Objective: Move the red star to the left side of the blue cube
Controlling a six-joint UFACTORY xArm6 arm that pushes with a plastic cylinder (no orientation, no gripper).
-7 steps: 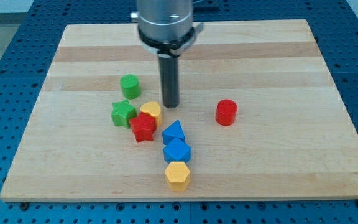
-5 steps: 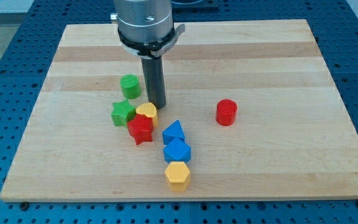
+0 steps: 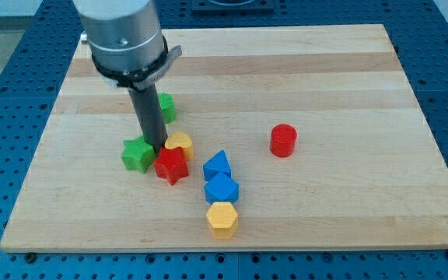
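The red star [image 3: 171,166] lies left of the middle of the wooden board [image 3: 325,202]. The blue cube [image 3: 222,189] sits to its lower right, with a blue wedge-shaped block [image 3: 217,165] just above it. My tip [image 3: 156,148] stands at the red star's upper left edge, between the green star [image 3: 138,155] on its left and a yellow block [image 3: 180,143] on its right. It touches or nearly touches all three. The rod hides part of a green cylinder [image 3: 166,106] behind it.
A yellow hexagonal block [image 3: 222,219] lies right below the blue cube. A red cylinder [image 3: 283,140] stands alone toward the view's right. The board's edges drop to a blue perforated table.
My tip has moved left and down, from right of the yellow block into the gap by the green star. The green star and the red star have slid left and a little down.
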